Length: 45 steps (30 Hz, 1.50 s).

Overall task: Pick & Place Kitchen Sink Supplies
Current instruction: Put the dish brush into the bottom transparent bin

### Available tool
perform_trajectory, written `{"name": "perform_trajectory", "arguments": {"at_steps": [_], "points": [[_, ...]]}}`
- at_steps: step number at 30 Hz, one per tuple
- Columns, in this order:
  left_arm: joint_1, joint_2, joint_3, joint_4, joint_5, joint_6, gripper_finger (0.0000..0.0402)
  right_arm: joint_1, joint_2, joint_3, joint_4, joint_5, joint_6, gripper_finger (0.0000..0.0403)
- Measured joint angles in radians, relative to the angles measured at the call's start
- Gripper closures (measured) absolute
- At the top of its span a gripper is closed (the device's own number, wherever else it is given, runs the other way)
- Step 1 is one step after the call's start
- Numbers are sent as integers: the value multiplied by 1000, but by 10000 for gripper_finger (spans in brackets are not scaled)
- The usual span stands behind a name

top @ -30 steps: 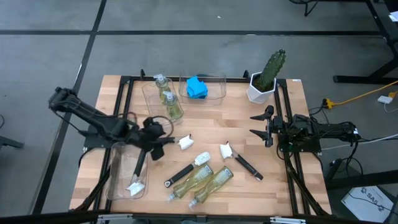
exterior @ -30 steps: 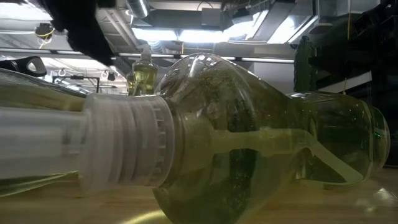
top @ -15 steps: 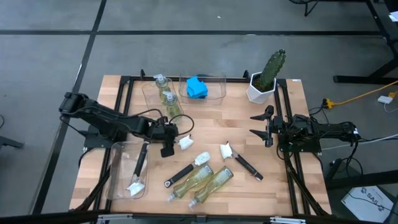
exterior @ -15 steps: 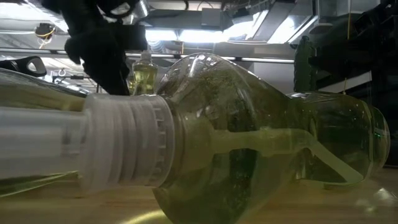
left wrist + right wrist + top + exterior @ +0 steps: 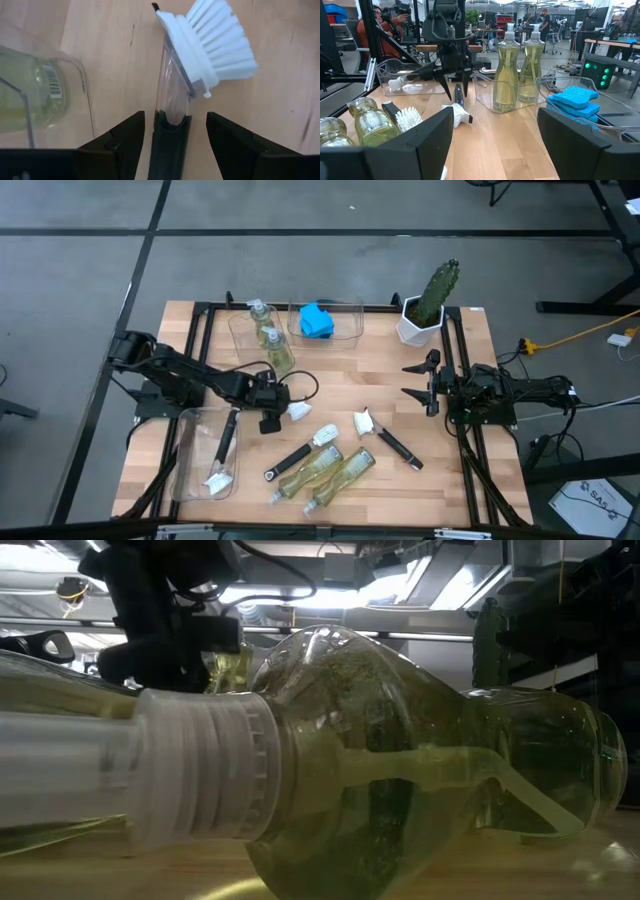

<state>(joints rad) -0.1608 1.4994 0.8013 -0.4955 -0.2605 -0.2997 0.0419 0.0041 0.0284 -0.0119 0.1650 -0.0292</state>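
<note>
Left fingers (image 5: 172, 132) spread open astride the black handle of a dish brush (image 5: 192, 65) lying flat on the counter (image 5: 340, 370), white head just ahead of the tips, not yet clamped; right fingers (image 5: 417, 383) open too, idle, well apart from brush.

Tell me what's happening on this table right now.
The left gripper is over a dish brush lying mid-table, open fingers straddling its handle, not yet closed. The right gripper waits open at the table's right side. Two soap bottles stand in one bin, sponges fill another, a brush lies in a third; two bottles and two other brushes remain loose.
</note>
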Motion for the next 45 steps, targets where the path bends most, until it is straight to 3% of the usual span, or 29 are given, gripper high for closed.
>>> {"name": "perform_trajectory", "arguments": {"at_steps": [9, 23, 30, 35, 41, 45], "points": [[1, 23, 3, -5, -24, -2, 194, 0, 0, 0, 0, 0, 0, 118], [31, 25, 4, -8, 57, -37, 194, 0, 0, 0, 0, 0, 0, 118], [-49, 31, 11, 10, 46, 69, 194, 0, 0, 0, 0, 0, -1, 118], [-108, 32, 86, 1, 14, 77, 194, 0, 0, 0, 0, 0, -1, 118], [-141, 32, 116, -6, -3, 264, 194, 0, 0, 0, 0, 0, -1, 118], [-128, 32, 116, -10, -27, 284, 194, 0, 0, 0, 0, 0, -1, 118]]}}
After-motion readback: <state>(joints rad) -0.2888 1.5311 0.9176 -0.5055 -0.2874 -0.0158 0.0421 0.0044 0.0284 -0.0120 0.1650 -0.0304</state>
